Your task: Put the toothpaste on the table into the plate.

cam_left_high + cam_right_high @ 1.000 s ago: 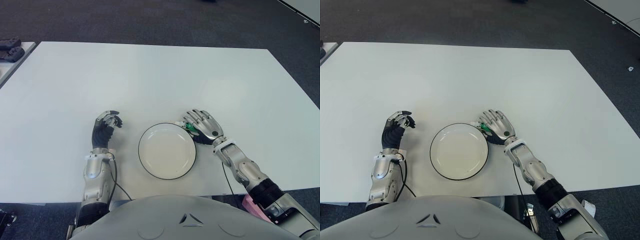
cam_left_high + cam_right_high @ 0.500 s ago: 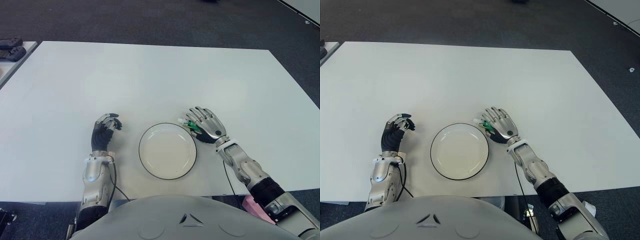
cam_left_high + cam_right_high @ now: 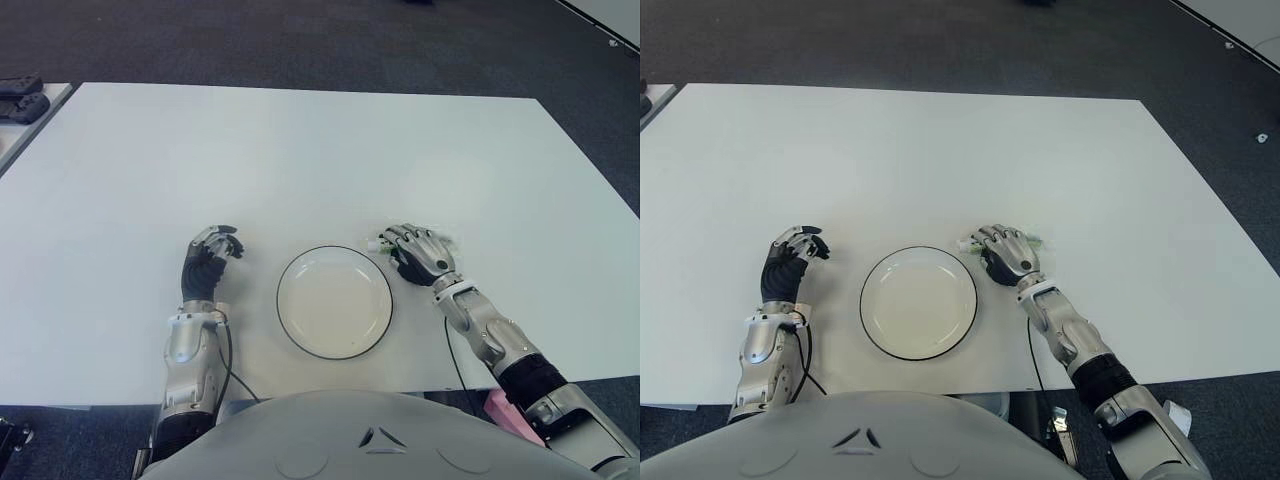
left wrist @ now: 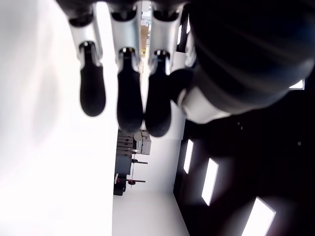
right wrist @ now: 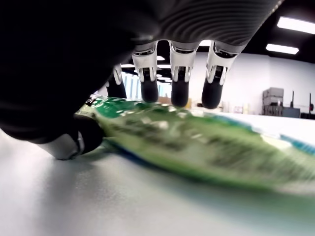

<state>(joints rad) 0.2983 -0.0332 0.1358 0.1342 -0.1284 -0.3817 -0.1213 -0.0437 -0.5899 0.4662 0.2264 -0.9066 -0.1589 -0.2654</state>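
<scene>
The toothpaste (image 5: 197,142), a green and white tube, lies flat on the white table (image 3: 300,160) just right of the plate (image 3: 335,305). Its white cap (image 3: 383,241) pokes out toward the plate and its tail (image 3: 449,243) shows on the hand's far side. My right hand (image 3: 412,254) is over the tube with fingers (image 5: 179,86) curled down behind it and the thumb (image 5: 74,140) against its near side. The round white plate with a dark rim holds nothing. My left hand (image 3: 210,255) shows left of the plate, fingers curled, holding nothing.
A second table's corner with dark devices (image 3: 20,98) shows at the far left. Dark carpet surrounds the table. The table's front edge runs close below the plate. A pink thing (image 3: 496,405) sits by my right elbow below the edge.
My right hand slid a little right, away from the plate's rim, and its spread fingers curled down over the toothpaste. The left hand stayed in place.
</scene>
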